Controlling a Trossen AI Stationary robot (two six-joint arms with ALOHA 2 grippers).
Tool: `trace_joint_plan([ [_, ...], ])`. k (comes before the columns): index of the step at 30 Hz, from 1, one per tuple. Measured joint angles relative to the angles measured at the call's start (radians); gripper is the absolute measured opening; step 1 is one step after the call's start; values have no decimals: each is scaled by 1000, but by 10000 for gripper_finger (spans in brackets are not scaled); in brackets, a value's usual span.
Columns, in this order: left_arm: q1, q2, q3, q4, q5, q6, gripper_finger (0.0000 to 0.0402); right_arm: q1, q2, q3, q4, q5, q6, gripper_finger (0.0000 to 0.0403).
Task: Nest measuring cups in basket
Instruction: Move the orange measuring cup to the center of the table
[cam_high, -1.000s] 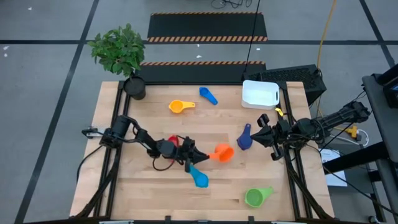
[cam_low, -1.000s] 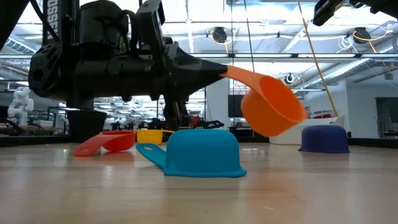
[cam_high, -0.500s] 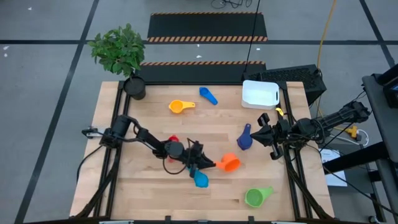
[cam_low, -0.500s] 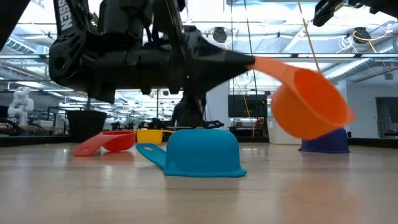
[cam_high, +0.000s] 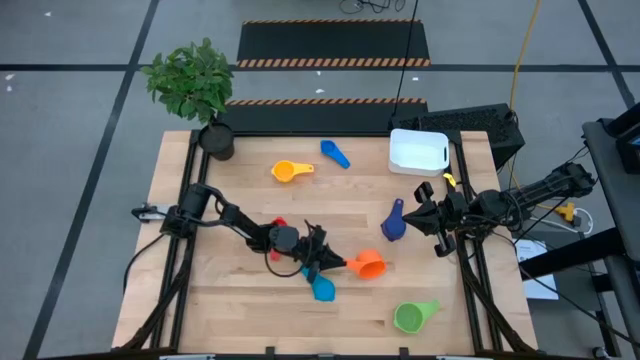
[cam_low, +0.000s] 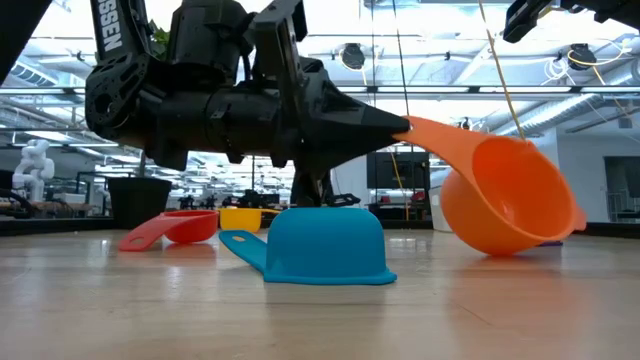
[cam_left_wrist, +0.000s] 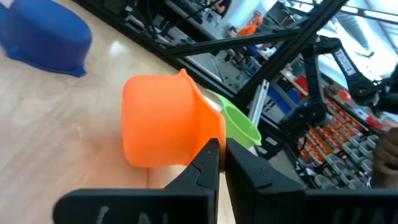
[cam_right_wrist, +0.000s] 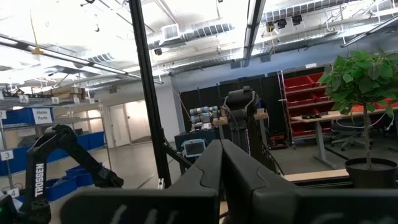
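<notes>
My left gripper (cam_high: 338, 265) is shut on the orange measuring cup (cam_high: 369, 265), right of the table's middle. The light blue cup (cam_high: 323, 290) stands mouth down just nearer. The red cup (cam_low: 165, 228) lies partly hidden behind my left arm. The yellow cup (cam_high: 290, 171) and mid blue cup (cam_high: 335, 153) lie at the far side, the navy cup (cam_high: 393, 222) at the right and the green cup (cam_high: 415, 316) mouth up near the front right. The white basket (cam_high: 418, 150) sits at the far right. My right gripper (cam_high: 425, 210) is shut and holds nothing, raised at the right edge beside the navy cup. My left gripper pinches the free end of the orange cup's flat handle (cam_low: 425, 130) between its two fingertips (cam_left_wrist: 208, 158). The fingers come level from the table's left, in line with the handle. The bowl (cam_low: 510, 205) hangs tilted below the handle, low at the table. Whether it touches the wood I cannot tell.
A dark round plant pot (cam_high: 217, 140) with a leafy plant stands at the far left corner. A dark box (cam_high: 480, 125) sits behind the basket. Bare wood lies along the near edge and at the left.
My left gripper has carried the orange cup toward the table's right and near edges and has tipped. The cup's bowl has sunk from well above the table to just at its surface. The grip has stayed shut.
</notes>
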Motion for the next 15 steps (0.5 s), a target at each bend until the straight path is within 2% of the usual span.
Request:
trace_joint_plan([
  [15,87,0,-80,-6,-50,-55,129,0,0,0,0,0,0,0],
])
